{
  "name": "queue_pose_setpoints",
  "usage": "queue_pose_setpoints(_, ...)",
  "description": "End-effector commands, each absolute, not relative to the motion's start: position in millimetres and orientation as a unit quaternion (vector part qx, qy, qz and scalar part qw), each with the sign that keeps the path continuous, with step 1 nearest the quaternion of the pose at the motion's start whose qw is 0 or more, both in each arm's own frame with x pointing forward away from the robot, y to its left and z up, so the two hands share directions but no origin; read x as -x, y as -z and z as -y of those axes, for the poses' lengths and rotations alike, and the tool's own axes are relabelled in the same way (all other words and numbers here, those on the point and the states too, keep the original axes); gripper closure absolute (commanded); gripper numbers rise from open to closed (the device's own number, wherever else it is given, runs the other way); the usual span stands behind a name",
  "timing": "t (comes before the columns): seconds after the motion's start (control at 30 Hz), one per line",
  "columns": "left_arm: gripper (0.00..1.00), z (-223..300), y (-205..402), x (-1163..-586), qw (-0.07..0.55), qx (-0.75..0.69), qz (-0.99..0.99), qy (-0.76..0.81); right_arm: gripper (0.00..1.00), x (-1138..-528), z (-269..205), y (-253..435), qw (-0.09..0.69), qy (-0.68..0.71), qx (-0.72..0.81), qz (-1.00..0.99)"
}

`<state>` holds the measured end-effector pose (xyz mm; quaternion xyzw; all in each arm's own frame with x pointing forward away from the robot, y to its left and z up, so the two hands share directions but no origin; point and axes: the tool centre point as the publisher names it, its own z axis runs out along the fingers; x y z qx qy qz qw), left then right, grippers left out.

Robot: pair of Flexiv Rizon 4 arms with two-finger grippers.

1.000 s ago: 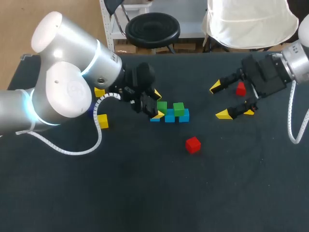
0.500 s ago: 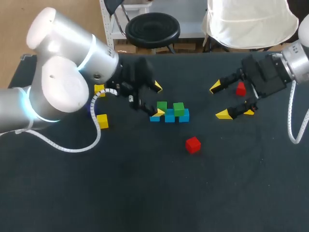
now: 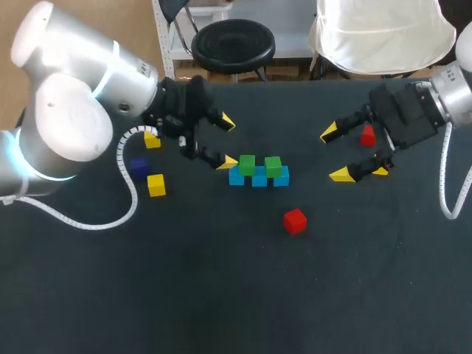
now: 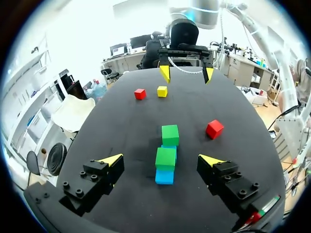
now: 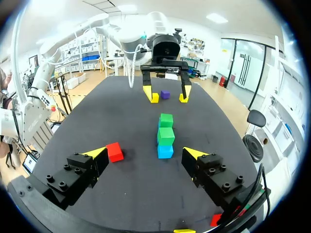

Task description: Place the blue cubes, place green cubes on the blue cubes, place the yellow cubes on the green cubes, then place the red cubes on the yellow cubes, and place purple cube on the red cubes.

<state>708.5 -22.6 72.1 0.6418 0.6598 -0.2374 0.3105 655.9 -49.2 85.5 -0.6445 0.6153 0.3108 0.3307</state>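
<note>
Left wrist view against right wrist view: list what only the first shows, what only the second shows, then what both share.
Only the left wrist view shows in full a red cube and a yellow cube side by side near the right gripper. Only the right wrist view shows the purple cube, beyond the left gripper, seen between its fingers. Both show the blue cubes in a line with two green cubes on top, the lone red cube beside them, and both grippers open.

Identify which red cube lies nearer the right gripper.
The far red cube, right beside the right gripper; the other red cube lies alone near the blue cubes, well away from it.
</note>
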Motion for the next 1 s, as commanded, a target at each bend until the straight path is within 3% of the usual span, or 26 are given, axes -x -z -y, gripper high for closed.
queue_pose_setpoints(0.03,0.00,12,-76,-705,0.307,-0.640,-0.664,0.234,0.00,-656,49,-85,0.331,-0.311,0.645,-0.615)
queue_pose_setpoints(0.2,0.00,9,-83,-704,0.277,-0.646,-0.674,0.226,0.00,-656,49,-85,0.331,-0.311,0.645,-0.615)
queue_pose_setpoints(0.7,0.00,9,-83,-704,0.277,-0.646,-0.674,0.226,0.00,-656,49,-85,0.331,-0.311,0.645,-0.615)
queue_pose_setpoints(1.0,0.00,-29,-95,-683,0.201,-0.666,-0.703,0.144,0.00,-656,49,-85,0.331,-0.311,0.645,-0.615)
